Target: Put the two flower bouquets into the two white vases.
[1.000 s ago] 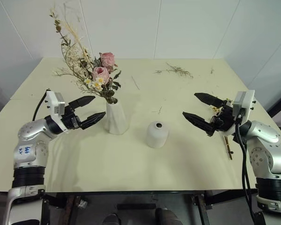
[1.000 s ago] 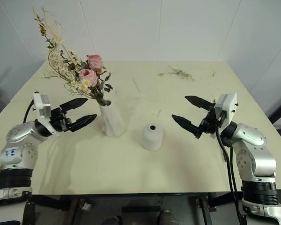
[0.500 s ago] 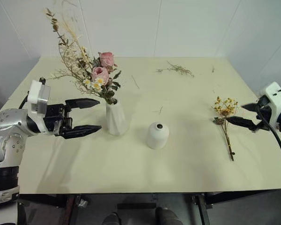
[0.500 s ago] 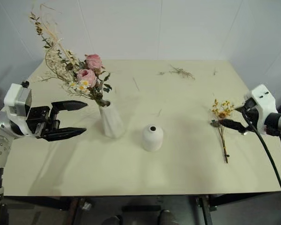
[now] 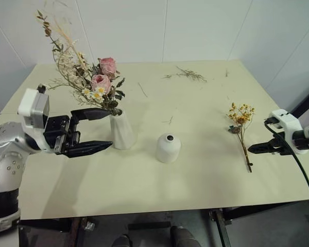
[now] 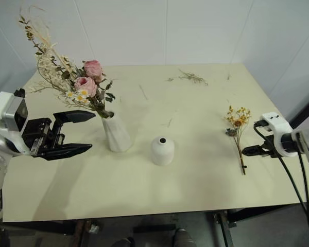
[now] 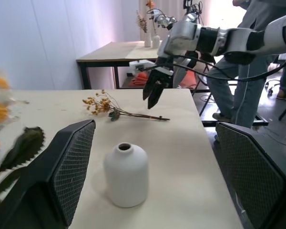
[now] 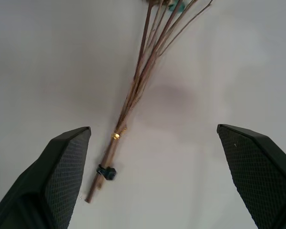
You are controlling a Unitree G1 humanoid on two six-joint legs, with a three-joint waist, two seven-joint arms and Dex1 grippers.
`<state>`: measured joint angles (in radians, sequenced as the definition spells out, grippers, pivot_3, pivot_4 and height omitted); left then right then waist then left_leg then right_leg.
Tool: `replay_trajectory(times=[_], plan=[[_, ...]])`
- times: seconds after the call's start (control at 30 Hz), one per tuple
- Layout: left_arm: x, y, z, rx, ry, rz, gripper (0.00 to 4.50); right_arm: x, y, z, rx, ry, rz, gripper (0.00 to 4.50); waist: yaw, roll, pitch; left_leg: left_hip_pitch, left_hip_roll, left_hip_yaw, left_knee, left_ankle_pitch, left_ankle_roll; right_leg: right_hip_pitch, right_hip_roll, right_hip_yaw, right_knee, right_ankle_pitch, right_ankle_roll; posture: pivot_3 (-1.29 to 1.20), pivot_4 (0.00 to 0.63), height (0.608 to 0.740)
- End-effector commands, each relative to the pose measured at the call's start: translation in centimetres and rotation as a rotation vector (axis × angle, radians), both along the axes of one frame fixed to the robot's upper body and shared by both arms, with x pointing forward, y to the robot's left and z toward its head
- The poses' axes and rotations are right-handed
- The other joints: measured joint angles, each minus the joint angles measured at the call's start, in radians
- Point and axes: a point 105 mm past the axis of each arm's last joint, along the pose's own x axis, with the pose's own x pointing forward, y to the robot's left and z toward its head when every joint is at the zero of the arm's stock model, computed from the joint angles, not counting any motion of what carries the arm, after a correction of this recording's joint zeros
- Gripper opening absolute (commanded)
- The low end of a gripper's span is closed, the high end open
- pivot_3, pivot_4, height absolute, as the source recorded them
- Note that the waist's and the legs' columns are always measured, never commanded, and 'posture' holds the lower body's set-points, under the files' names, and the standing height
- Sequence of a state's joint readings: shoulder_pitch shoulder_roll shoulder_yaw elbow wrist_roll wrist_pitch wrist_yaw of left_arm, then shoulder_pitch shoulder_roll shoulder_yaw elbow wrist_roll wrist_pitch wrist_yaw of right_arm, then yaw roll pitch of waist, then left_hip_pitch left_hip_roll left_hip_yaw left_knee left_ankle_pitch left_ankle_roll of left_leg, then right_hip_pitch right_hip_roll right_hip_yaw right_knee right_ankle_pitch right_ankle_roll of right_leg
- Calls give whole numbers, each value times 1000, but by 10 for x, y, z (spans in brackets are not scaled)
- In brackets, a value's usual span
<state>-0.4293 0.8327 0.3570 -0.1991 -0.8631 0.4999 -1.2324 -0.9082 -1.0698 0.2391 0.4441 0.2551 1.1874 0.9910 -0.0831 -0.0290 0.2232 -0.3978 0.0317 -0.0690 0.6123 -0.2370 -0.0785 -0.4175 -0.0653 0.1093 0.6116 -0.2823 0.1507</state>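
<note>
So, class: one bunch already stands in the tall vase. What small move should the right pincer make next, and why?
Probably lower the open right pincer onto the stems of the slim yellow-orange flower sprig and close. The sprig lies flat on the cream table below its spread fingers, and the short rounded white vase stands empty.

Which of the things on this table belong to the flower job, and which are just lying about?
Part of the job:
- large bunch of pink roses, daisies and dried grasses, already in the tall white tapered vase
- short rounded white vase, unfilled
- slim sprig of yellow-orange flowers, lying flat

Lying about:
- loose dried twig scraps at the cream table's far side
</note>
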Motion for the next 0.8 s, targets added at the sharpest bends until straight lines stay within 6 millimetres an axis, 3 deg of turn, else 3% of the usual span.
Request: replay_trajectory(times=[0.03,0.33,0.5,0.8], plan=[[-12,0,9,-14,-55,8,4320,3,-4,6,8,22,-38,4500,1,0,0,-1,0,0,0,0,0,-1,0,0,0,0,0,0,150,740],[-24,-6,4,-18,-57,24,4320,16,7,-25,-66,165,-3,4500,2,-1,-1,-6,0,0,1,0,-1,-5,0,0,1,1,1,0,150,740],[-25,-6,3,-8,-58,29,4358,18,15,-38,-69,197,35,3360,1,-4,-2,-5,0,0,3,0,-1,-5,0,0,3,1,1,0,150,740],[-20,-3,2,6,-54,38,4358,22,16,-42,-25,175,24,472,-3,-10,-6,-2,1,0,3,0,-1,-5,2,0,8,0,-1,0,150,740]])
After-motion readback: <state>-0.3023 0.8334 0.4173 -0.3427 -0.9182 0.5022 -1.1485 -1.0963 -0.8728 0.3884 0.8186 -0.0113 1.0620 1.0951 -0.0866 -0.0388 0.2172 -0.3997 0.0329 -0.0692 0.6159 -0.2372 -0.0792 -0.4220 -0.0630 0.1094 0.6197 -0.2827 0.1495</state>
